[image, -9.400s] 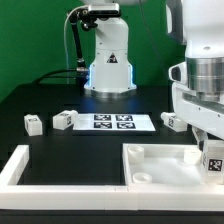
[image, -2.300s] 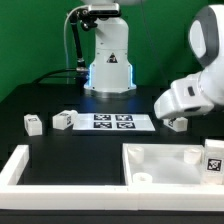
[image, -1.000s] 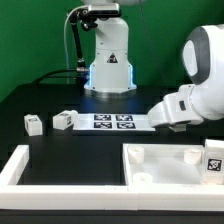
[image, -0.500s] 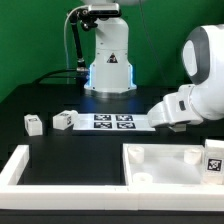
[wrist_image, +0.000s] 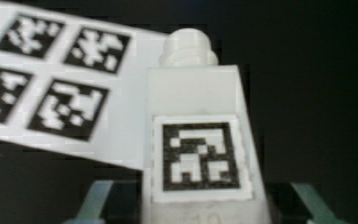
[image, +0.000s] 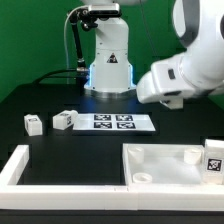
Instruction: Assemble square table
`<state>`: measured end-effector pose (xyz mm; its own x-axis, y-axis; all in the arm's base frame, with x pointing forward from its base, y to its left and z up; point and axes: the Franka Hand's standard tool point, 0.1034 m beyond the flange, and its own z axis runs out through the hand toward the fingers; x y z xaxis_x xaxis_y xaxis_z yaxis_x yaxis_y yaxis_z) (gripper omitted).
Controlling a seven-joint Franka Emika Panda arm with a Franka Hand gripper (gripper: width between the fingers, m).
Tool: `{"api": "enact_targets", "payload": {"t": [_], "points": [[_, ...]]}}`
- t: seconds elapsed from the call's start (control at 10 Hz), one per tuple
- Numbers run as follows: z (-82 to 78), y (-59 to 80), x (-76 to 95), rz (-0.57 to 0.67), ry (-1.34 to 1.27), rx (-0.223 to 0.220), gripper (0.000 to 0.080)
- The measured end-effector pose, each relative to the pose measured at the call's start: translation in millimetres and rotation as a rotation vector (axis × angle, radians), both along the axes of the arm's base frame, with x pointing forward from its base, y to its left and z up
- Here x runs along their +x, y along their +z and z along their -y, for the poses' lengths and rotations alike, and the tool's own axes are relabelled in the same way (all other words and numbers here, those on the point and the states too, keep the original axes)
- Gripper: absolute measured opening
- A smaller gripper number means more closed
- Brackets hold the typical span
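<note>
One leg block, peg away from claw

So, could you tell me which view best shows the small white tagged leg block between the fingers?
The wrist view: the small white plastic leg block fills the frame, tag facing the camera, fingers on either side. In the exterior view the arm hides it.

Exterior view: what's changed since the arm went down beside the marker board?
The gripper took hold of the leg that stood at the marker board's right end in the exterior view and lifted it up and toward that view's left; the wrist view shows it clamped. The two loose legs, the marker board and the table top stayed put.
</note>
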<state>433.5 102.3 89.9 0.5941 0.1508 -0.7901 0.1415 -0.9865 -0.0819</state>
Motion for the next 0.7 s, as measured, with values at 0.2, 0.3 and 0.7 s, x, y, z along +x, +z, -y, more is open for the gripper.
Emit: {"api": "enact_targets", "payload": {"t": [0.2,0.3,0.7], "points": [[-5.8,-17.7,11.6,0.127,-0.002,0.016,0.0290],[-3.9,-13.9,12.2,0.186,-0.005,0.027,0.0290],[45.5,67.7,105.5,0.495,0.047,0.164,0.0290]]}}
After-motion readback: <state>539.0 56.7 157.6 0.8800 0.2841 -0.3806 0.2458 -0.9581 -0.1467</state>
